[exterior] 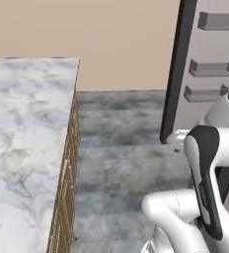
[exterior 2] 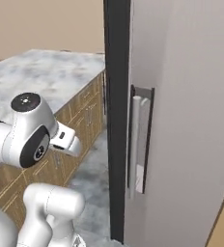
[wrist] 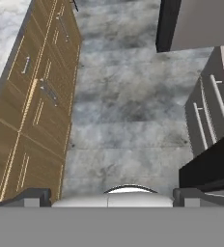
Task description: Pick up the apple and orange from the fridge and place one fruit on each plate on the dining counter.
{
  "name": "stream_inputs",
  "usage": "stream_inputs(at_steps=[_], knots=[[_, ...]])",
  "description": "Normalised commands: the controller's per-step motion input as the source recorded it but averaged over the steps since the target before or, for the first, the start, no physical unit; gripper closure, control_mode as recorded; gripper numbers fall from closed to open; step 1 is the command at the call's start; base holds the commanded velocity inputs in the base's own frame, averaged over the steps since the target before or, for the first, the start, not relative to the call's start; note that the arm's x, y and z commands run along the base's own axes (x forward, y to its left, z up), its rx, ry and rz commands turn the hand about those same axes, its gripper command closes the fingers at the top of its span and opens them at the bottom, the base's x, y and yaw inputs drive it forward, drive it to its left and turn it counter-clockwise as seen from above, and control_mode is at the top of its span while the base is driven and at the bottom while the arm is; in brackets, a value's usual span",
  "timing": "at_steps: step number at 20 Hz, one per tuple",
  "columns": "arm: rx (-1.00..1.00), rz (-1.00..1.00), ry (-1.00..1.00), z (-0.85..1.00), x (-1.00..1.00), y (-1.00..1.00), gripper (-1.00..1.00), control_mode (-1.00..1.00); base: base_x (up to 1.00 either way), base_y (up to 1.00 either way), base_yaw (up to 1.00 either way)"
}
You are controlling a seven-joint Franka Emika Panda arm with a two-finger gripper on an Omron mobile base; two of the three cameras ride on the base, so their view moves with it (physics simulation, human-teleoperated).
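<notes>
Below, fingers (wrist: 36,197) spread open over grey floor (wrist: 123,111) between dining counter (exterior: 22,148) and fridge (exterior 2: 181,120).

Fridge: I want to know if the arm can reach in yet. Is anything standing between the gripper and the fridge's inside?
Yes. The open fridge door, handle facing the base, stands edge-on between the arm and the shelves. The gripper is open, empty, pointing at the bare floor between fridge and dining counter.

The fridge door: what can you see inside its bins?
The fridge door carries three grey bins; nothing shows above their rims. Their front walls hide whatever lies low inside.
</notes>
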Motion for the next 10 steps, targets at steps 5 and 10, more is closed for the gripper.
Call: stream_inputs(at_steps=[5,10], knots=[[0.0,0.0,0.0,0.0,0.0,0.0,-1.0,1.0,1.0,0.29,-0.02],[0.0,0.0,0.0,0.0,0.0,0.0,-1.0,1.0,0.86,0.33,-0.08]])
